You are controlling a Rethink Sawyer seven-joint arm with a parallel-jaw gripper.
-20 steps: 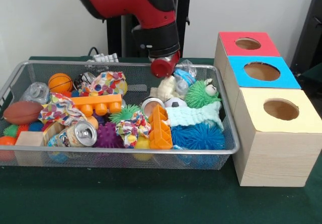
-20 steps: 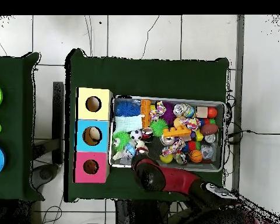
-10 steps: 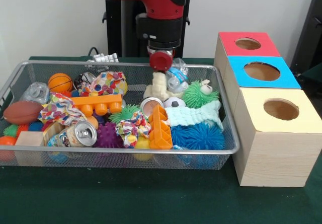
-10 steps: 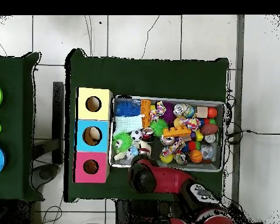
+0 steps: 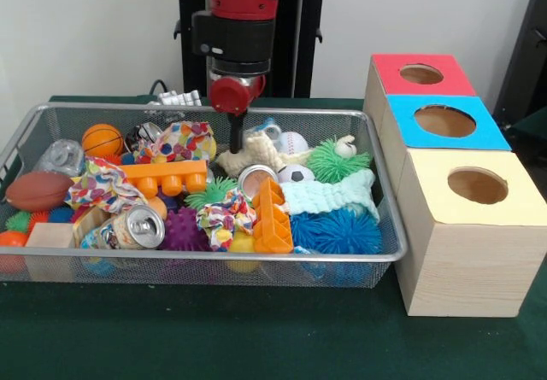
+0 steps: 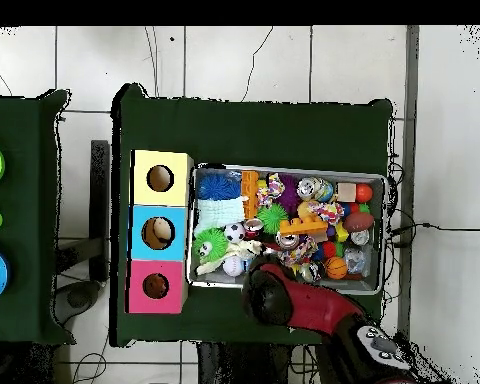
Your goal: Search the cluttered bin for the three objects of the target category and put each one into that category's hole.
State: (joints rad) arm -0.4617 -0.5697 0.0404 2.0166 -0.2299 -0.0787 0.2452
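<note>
Gripper (image 5: 236,137) fingers are too dark and thin in the front view to tell whether they are apart or together; the tip is down inside the wire bin (image 5: 51,119), touching or just above a cream plush toy (image 5: 253,152) near the bin's back edge, about midway along it. In the overhead view the red arm (image 6: 309,309) covers that same edge of the bin (image 6: 289,170).

Largest on the green table (image 5: 214,337) is the bin itself, heaped with toys. Beside its right end in the front view stands a row of three wooden boxes, each with a round hole on top: the yellow box (image 5: 487,213) nearest the camera, the blue box (image 5: 466,134) in the middle, the red box (image 5: 432,85) at the back.

Inside the bin, a blue spiky ball (image 5: 338,230) lies in the front right corner with a mint knitted cloth (image 5: 329,196) behind it and a green furry toy (image 5: 335,160) further back. An orange block (image 5: 167,176) sits left of centre, a brown football (image 5: 38,190) at the left end, a drink can (image 5: 137,226) by the front edge. Smaller still are a basketball (image 5: 102,140) in the back left corner and a soccer ball (image 5: 297,173) just right of the plush.
</note>
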